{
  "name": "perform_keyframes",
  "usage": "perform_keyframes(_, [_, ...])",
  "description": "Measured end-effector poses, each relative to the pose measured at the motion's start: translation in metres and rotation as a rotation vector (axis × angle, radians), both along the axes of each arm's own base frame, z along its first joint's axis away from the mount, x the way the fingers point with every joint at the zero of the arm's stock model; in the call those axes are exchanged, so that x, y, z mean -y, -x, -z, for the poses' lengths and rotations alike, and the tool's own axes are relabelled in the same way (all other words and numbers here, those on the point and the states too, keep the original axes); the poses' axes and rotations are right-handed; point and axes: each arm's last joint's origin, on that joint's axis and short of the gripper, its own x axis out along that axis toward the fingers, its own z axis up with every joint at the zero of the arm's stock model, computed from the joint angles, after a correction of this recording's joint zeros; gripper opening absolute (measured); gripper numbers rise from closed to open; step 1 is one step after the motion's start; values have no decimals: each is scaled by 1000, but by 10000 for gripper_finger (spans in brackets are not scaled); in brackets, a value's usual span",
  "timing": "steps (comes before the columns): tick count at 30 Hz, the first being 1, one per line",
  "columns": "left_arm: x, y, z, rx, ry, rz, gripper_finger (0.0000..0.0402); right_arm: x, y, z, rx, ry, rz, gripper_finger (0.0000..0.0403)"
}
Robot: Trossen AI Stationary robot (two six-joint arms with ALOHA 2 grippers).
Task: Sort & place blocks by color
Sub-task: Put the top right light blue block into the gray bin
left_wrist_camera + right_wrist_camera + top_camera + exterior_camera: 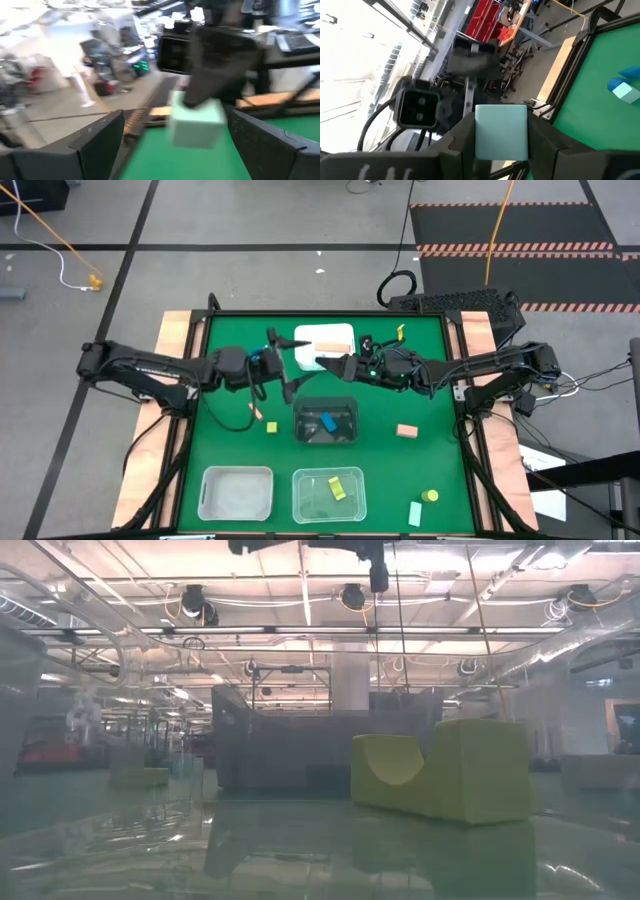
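While the two arms meet over the middle of the green worktop (420, 470) in the high view, the right gripper (335, 364) and left gripper (285, 367) face each other above the white tray's front edge, so a handover could drop the piece into the wrong bin. The low view shows a yellow-green block (445, 772) on the worktop, arms barely visible overhead. In the left wrist view, wide-spread jaws flank a mint block (196, 122) carried by the other arm, probably untouched. In the right wrist view, jaws pinch that mint block (501, 131) between them.
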Motion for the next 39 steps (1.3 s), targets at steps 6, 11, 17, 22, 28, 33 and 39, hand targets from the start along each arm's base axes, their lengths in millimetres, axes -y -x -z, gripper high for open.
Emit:
perform_keyframes(6, [0, -8, 5, 19, 6, -7, 351, 0, 0, 0, -10, 28, 0, 114])
perform_keyframes(11, [0, -8, 4, 25, 14, -6, 321, 0, 0, 1, -16, 38, -2, 114])
perform_keyframes(17, [1, -8, 6, 15, 29, 19, 197, 0, 0, 0, -15, 46, -1, 114])
perform_keyframes(22, [2, -8, 8, -11, 14, 55, 137, 1, 0, 1, -16, 35, -18, 114])
perform_keyframes(28, [3, -8, 7, 14, 101, 72, 137, 0, 0, 1, -26, 83, -40, 169])
perform_keyframes(33, [8, -5, 5, 26, 154, 71, 137, 5, -1, 1, -34, 160, -98, 223])
perform_keyframes(39, [17, 3, 4, -8, 182, 13, 137, 23, 3, 4, -93, 191, -215, 268])
